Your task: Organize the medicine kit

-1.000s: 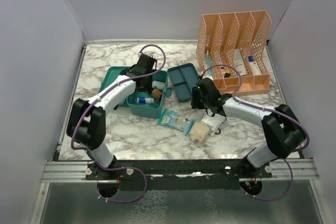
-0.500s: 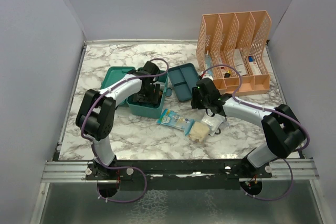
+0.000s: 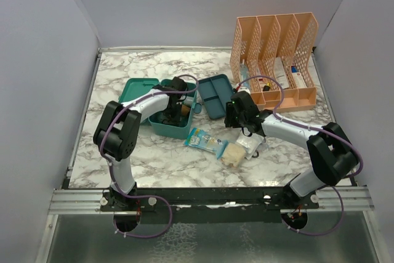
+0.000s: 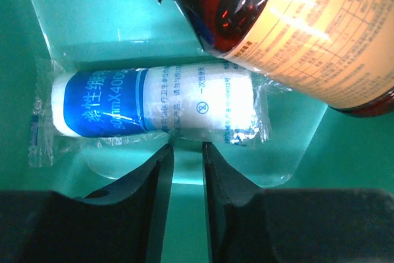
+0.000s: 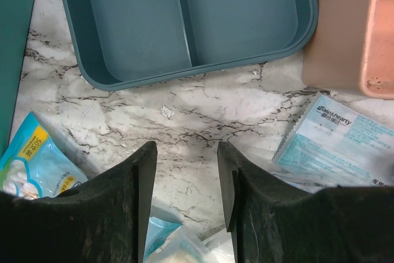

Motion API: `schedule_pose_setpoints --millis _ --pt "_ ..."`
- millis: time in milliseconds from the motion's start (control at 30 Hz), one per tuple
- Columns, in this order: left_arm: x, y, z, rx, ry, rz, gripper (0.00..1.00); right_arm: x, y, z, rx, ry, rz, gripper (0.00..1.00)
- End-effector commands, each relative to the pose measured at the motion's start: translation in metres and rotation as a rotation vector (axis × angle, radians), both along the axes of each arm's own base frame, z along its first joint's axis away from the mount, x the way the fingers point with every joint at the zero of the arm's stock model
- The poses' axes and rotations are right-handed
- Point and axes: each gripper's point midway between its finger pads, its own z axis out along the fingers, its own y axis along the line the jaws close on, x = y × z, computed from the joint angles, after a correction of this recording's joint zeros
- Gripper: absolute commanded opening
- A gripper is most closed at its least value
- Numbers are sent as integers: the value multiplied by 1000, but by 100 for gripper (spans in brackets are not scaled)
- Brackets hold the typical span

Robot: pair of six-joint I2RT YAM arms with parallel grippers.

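amber bottle (image 4: 289, 23) cut off by top/rt edges; insert tray (image 5: 135, 16) cropped too.

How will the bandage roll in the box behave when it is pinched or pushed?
The bandage roll is a cylinder lying on its side, so a push would probably roll it across the smooth floor of the box. Its clear wrapper looks glossy and loose at the ends, so fingers may slip. It seems to be soft gauze, likely light and squashy.
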Motion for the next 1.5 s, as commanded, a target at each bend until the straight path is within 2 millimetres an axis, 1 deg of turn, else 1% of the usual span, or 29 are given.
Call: schedule_pose_setpoints --millis 0,67,100,133,233,367,433,500,633,733,800,833,867,933,1000,1067,1233,1300,1400,1467 --pt "7 4 -4 33 -37 -1 23 13 -3 9 -11 -42 -28 45" --pt "10 6 1 40 -57 -2 11 14 -3 9 -10 -42 -28 45" --pt "12 7 5 45 -71 -3 3 14 -2 9 -9 -41 -27 45" --pt "14 8 9 48 -88 -1 0 14 -2 9 -10 -40 -28 45" --pt "25 12 25 65 -151 14 0 14 -3 9 -11 -40 -31 45" --pt "42 18 52 89 -252 48 0 14 -4 8 -10 -38 -32 45" --pt "49 18 63 85 -296 60 0 13 -4 8 -9 -40 -32 44" --pt "54 16 71 72 -322 64 0 13 -4 9 -7 -42 -33 44" --pt "56 13 72 44 -331 78 0 12 -4 9 -6 -42 -32 44" --pt "51 5 63 -1 -284 52 0 12 -4 10 -2 -46 -28 44" --pt "42 -2 52 -34 -230 37 24 10 -5 10 -4 -44 -24 44" --pt "38 -5 49 -51 -215 36 33 10 -5 10 -4 -46 -22 44" --pt "35 -6 45 -59 -198 33 40 10 -5 11 -4 -48 -19 44" --pt "29 -9 40 -75 -174 21 49 11 -4 14 -4 -57 -5 45" --pt "27 -10 36 -80 -160 15 56 14 0 20 1 -74 20 45" --pt "28 -10 32 -74 -149 21 59 19 6 33 8 -103 54 47" --pt "32 -15 18 -82 -129 46 66 40 23 74 29 -199 118 48" --pt "34 -17 12 -86 -127 55 67 45 25 83 33 -225 123 48" --pt "39 -16 6 -77 -138 76 66 51 27 87 32 -251 120 48" --pt "42 -14 3 -61 -149 90 62 55 29 92 32 -268 125 48"
